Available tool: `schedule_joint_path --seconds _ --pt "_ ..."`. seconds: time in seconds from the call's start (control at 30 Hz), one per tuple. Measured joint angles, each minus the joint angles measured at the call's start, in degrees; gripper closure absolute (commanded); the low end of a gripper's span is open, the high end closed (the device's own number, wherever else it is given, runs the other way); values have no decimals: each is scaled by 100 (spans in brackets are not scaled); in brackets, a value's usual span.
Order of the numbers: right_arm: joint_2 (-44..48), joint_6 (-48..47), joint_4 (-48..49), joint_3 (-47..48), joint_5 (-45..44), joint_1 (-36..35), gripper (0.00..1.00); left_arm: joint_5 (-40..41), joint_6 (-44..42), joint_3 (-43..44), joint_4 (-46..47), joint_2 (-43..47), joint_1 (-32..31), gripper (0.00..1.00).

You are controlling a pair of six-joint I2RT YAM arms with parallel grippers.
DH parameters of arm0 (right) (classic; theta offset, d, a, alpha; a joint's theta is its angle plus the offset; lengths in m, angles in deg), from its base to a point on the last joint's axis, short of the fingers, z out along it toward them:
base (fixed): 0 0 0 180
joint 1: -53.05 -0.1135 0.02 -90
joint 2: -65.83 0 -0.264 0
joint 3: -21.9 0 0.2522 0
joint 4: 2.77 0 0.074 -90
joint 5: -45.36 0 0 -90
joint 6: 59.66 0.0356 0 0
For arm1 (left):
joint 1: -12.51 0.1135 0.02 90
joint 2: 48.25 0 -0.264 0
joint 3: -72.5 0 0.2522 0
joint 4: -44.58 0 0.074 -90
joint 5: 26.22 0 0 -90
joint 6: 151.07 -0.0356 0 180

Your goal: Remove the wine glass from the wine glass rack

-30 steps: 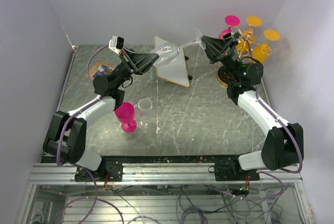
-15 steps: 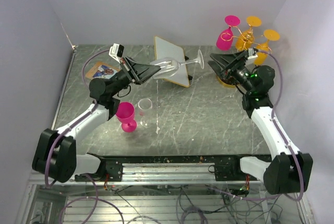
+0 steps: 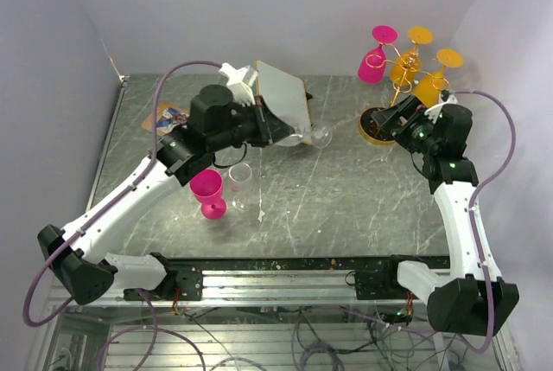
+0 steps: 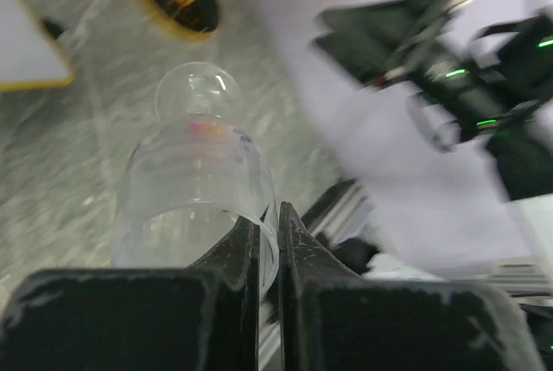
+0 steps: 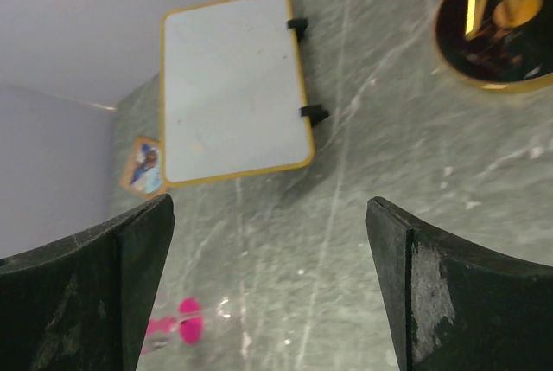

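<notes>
Clear glass (image 3: 302, 136) is off the rack (image 3: 399, 86) at upper right, pinched by its rim sideways over the counter (image 3: 346, 198) in the clamped-tight left hand (image 3: 275, 129), right hand (image 3: 393, 120) gaping empty, so next it probably needs setting down upright.

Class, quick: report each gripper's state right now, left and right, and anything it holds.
Left gripper: shut on the rim of the clear wine glass.
Right gripper: open, holding nothing.
</notes>
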Motion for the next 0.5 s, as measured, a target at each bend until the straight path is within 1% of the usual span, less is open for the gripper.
schedule_joint_path --seconds 0.13,0.3,0.43,0.5 --pt "229 -640 -474 354 -529 7 5 848 -678 428 -1340 -424 -496 93" --pt "446 -1067 -649 446 -706 11 3 1716 -1215 922 -2736 -1353 -1137 93" --pt "452 -1215 -706 433 -686 11 3 1976 -1523 1169 -3362 -1880 -1475 93" --pt "452 -1259 -734 433 -662 11 2 2033 -1628 1202 -3521 -1998 -1532 93"
